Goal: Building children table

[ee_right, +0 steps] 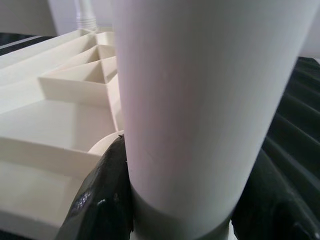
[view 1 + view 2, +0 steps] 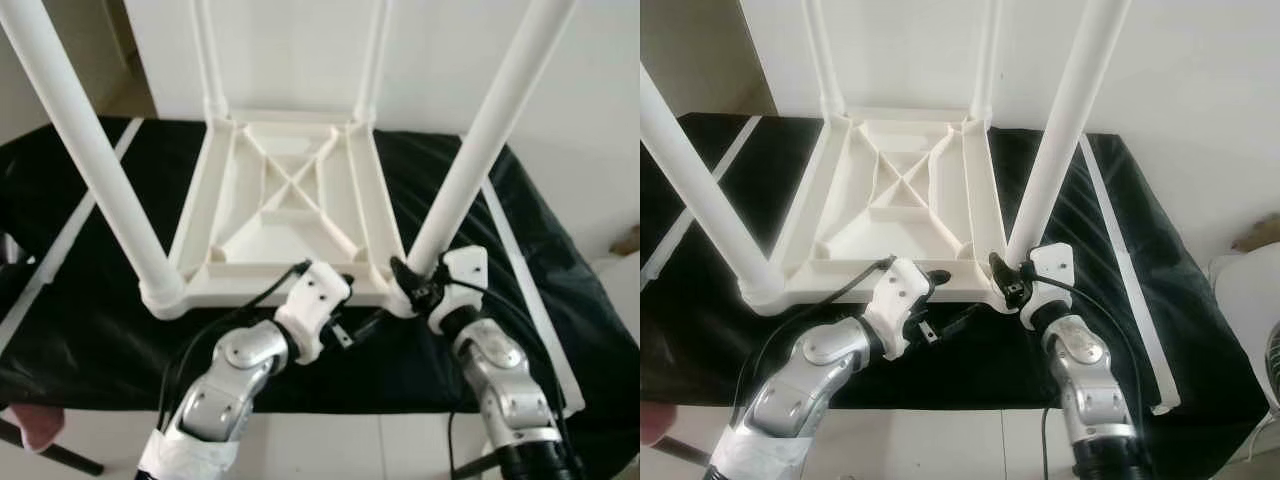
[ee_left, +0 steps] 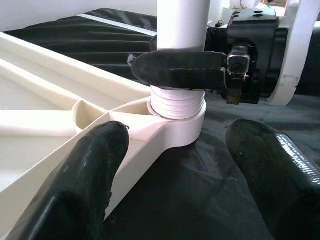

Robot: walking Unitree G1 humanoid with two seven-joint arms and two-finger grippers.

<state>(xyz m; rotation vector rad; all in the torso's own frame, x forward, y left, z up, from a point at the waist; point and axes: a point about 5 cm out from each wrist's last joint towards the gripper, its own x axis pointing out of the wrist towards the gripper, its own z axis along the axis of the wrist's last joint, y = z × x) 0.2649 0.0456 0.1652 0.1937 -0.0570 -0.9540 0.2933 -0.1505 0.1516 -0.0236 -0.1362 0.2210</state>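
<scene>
A white plastic children's table [image 2: 290, 200] lies upside down on a black cloth, its legs pointing up. My right gripper [image 2: 408, 275] is shut on the near-right leg [image 2: 480, 140], just above the corner socket [image 3: 177, 122]. In the right wrist view, the black fingers [image 1: 105, 200] press against both sides of the leg [image 1: 195, 100]. My left gripper [image 2: 352, 328] is open, low over the cloth by the table's front edge. It points at that same corner, and its fingers [image 3: 85, 185] hold nothing. The near-left leg [image 2: 90, 150] stands in its socket.
The black cloth [image 2: 90, 320] with white stripes [image 2: 520, 270] covers the work surface, whose front edge is close to my arms. A white wall stands right behind the two far legs [image 2: 212, 60]. A pink object [image 2: 35, 425] lies below the near-left edge.
</scene>
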